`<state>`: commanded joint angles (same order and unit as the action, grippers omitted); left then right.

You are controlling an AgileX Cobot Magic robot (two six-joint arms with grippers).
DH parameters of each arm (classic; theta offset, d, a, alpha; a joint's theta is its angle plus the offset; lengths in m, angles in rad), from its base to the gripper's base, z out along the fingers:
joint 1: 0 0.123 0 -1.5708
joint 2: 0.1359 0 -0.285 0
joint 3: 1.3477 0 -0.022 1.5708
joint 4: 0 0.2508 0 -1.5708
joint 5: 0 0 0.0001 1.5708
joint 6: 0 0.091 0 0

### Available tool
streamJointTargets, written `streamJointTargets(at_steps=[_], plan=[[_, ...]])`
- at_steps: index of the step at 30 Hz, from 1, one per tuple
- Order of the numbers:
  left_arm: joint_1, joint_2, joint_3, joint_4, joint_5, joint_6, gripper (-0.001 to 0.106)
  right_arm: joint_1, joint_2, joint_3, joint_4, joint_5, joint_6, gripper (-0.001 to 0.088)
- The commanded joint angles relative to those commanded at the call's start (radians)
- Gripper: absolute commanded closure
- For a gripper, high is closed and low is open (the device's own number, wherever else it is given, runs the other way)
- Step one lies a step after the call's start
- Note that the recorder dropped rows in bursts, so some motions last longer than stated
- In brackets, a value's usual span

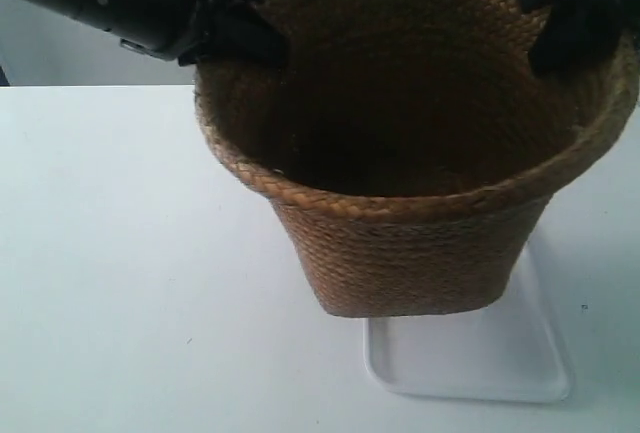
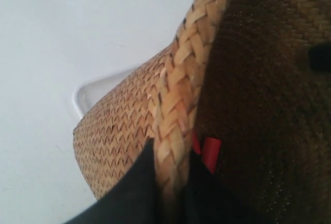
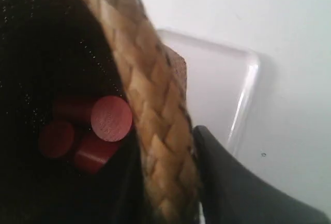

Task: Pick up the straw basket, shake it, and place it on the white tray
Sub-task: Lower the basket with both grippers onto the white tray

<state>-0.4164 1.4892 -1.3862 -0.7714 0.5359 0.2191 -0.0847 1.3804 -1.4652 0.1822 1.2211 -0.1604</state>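
The straw basket is upright and slightly tilted, its base over the far part of the white tray; I cannot tell whether they touch. The arm at the exterior view's left has its gripper on the braided rim, and the arm at the exterior view's right has its gripper on the opposite side. In the left wrist view my left gripper is shut on the basket rim, with the tray beyond. My right gripper is shut on the rim, above the tray.
Several red cylinders lie on the dark bottom inside the basket; one red cylinder shows beside my left gripper's inner finger. The white table spreads around the tray.
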Motion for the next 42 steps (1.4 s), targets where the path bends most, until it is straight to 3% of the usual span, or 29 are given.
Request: streamJointTargets(at_steps=[5, 13, 18, 37, 42], plan=[[-0.04, 0.047, -0.001, 0.003, -0.068, -0.029, 0.105, -0.071, 0.0, 0.004, 0.004, 0.0, 0.003, 0.0868], [-0.074, 0.148, -0.072, 0.006, -0.032, -0.032, 0.105, -0.077, 0.0, 0.142, 0.0, -0.003, 0.003, 0.0868], [-0.074, 0.153, -0.082, 0.052, -0.028, -0.034, 0.105, -0.077, 0.0, 0.213, -0.001, -0.072, 0.004, 0.0868], [-0.074, 0.208, -0.082, 0.046, -0.04, -0.011, 0.105, -0.077, 0.004, 0.222, -0.088, -0.047, 0.031, 0.0868], [-0.074, 0.235, -0.082, 0.048, 0.012, 0.016, 0.105, -0.077, 0.006, 0.222, -0.105, -0.041, 0.032, 0.0868]])
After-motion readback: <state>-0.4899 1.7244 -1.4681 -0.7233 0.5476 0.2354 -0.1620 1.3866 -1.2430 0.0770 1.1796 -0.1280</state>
